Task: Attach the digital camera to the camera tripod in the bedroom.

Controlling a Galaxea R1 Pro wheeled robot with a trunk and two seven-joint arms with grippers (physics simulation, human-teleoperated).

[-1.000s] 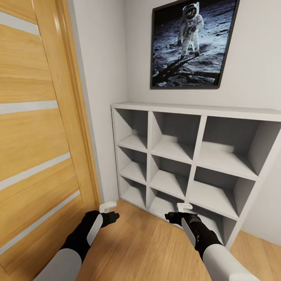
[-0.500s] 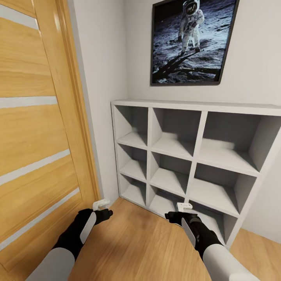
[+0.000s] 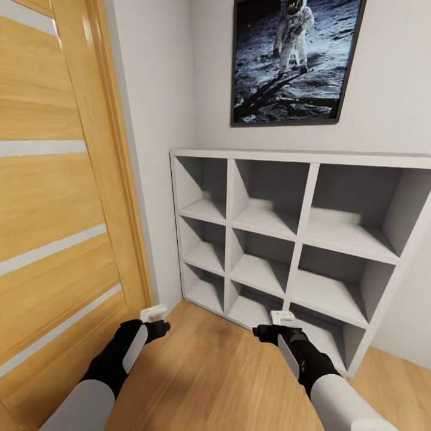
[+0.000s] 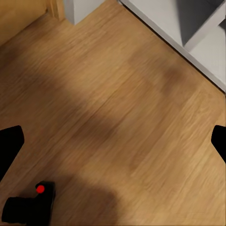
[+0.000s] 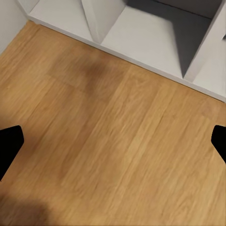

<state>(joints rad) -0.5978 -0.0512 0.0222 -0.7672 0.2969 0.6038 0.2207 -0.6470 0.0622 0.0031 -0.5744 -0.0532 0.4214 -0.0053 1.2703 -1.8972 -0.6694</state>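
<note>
We stand in a corner w/ the pick-up not yet begun: both arms reach forward and low over the wood floor [image 3: 227, 383], nothing held. The left hand [image 3: 157, 320] is spread wide, its two black fingertips [image 4: 10, 143] at opposite edges of the left wrist view w/ bare boards between; the right hand [image 3: 276, 323] is likewise apart and empty, its tips framing only floor and the foot of the shelf unit.

The digital camera [image 4: 29, 207] lies on the floor in the left wrist view, a small black body w/ a red button on top, low in the frame near one left fingertip but not touching it. We judge this the search-and-approach step, approx. the very start of the task. Next move, as we read it: bring the left hand over the camera, centre it between the fingers, then close. After that the tripod must be found.

The room: a white cube shelf unit [image 3: 287, 239], three by three, its compartments bare as far as we see, against a light grey wall [image 3: 395, 90]. Above hangs a framed astronaut photo [image 3: 293, 60]. At left a light wood door [image 3: 54, 209] w/ pale horizontal strips. Floor is warm wood planks w/ soft shadows
</note>
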